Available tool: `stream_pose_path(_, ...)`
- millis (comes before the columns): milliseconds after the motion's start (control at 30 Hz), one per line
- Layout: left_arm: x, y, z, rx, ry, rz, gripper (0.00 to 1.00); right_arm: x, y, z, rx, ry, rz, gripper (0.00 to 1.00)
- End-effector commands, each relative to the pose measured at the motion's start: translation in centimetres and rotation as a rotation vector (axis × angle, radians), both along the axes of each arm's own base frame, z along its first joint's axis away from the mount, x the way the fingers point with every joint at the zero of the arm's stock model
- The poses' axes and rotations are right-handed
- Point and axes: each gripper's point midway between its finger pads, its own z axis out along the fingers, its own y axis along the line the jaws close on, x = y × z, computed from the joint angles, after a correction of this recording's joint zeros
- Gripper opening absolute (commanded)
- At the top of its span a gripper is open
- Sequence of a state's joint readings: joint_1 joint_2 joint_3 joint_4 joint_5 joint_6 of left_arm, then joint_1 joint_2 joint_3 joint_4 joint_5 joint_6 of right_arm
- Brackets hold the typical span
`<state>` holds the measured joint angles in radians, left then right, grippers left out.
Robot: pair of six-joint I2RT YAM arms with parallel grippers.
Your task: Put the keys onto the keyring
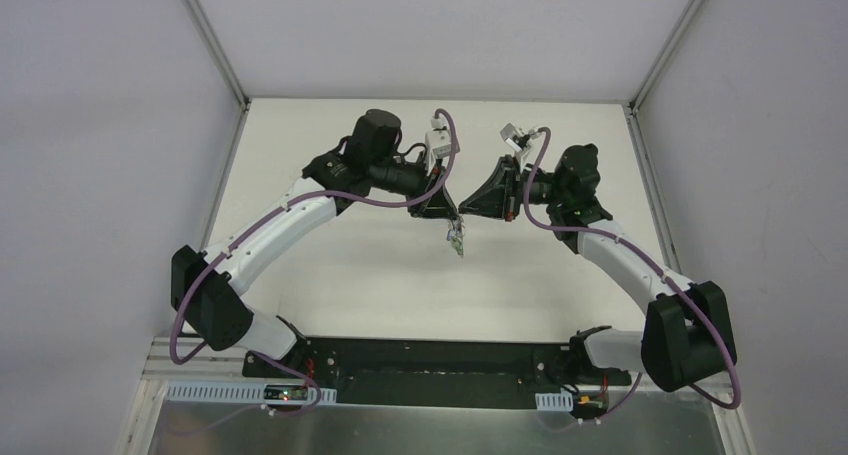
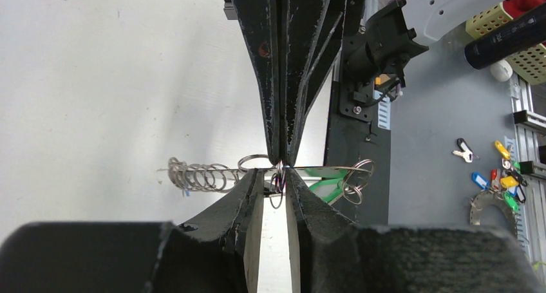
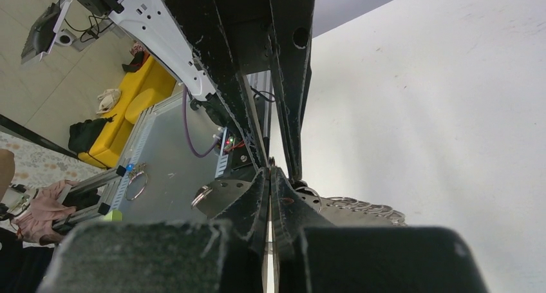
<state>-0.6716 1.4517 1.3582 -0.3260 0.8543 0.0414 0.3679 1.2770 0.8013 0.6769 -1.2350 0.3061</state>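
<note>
The 2 arms reach in over the white table (image 1: pixel 330 275) and meet nose to nose in the middle, up in the air. The keyring (image 1: pixel 457 242) hangs just under the spot where they meet, not touching the table.

From the left wrist camera, the left gripper (image 2: pixel 275 176) comes up from the bottom. Its 2 fingers (image 2: pixel 254 193) are a little bit apart, and you can see white table through the gap. A small ring (image 2: pixel 278 185) sits in that gap. I cannot tell if the fingers are squeezing it or only standing beside it.

The right gripper (image 2: pixel 281 158) comes down from the top of that picture. Its 2 fingers are pressed tight together with no gap. Their tips touch the rings right above the left fingers. I cannot tell what they are pinching, because it is too small and thin.

A chain of rings (image 2: pixel 199 176) sticks out to one side of the fingertips. On the other side is the green key (image 2: pixel 327 185), with 2 or 3 more rings (image 2: pixel 359 180) beside it. The green key is right among the rings, but I cannot tell if it is hooked on.

Far off to the side, on a grey shelf (image 2: pixel 431 113), lie some loose keys (image 2: pixel 463 151) with coloured heads.
</note>
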Motion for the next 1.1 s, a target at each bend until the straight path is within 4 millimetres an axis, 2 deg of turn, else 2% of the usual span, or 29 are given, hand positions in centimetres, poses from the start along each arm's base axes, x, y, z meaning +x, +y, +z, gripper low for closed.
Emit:
stream_pose_path(0, -0.1, 0.6, 2.0, -0.045, -0.07, -0.003, 0.2, -0.4, -0.2, 0.6, 0.015, -0.039, 0.028, 0.0)
stream_pose_path(100, -0.1, 0.5, 1.9, -0.045, -0.066, -0.006, 0.16, -0.4, -0.2, 0.5, 0.015, -0.038, 0.027, 0.0)
stream_pose_path(267, -0.2, 0.3, 1.8, -0.047, -0.052, -0.023, 0.0, -0.4, -0.3, 0.7, 0.016, -0.041, 0.025, 0.0)
stream_pose_path(467, -0.3, 0.9, 1.6, -0.001, -0.056, -0.009, 0.0, 0.0, -0.4, 0.3, 0.013, -0.051, 0.005, 0.0)
stream_pose_path(600, -1.0, 2.4, 1.0, 0.119, -0.124, -0.017, 0.0, 0.3, -0.7, -0.6, -0.037, -0.098, -0.009, 0.18)
stream_pose_path(700, -1.8, 3.1, 0.4, 0.209, -0.187, -0.051, 0.0, 0.4, -0.8, -1.2, -0.08, -0.143, -0.015, 0.28)
stream_pose_path(900, -2.5, 3.3, -0.1, 0.286, -0.151, -0.081, 0.0, -0.5, -0.3, -1.4, -0.089, -0.161, 0.022, 0.37)
stream_pose_path(1067, -2.7, 2.9, 0.0, 0.283, -0.121, -0.09, 0.0, -1.5, 0.2, -1.2, -0.085, -0.169, 0.065, 0.39)
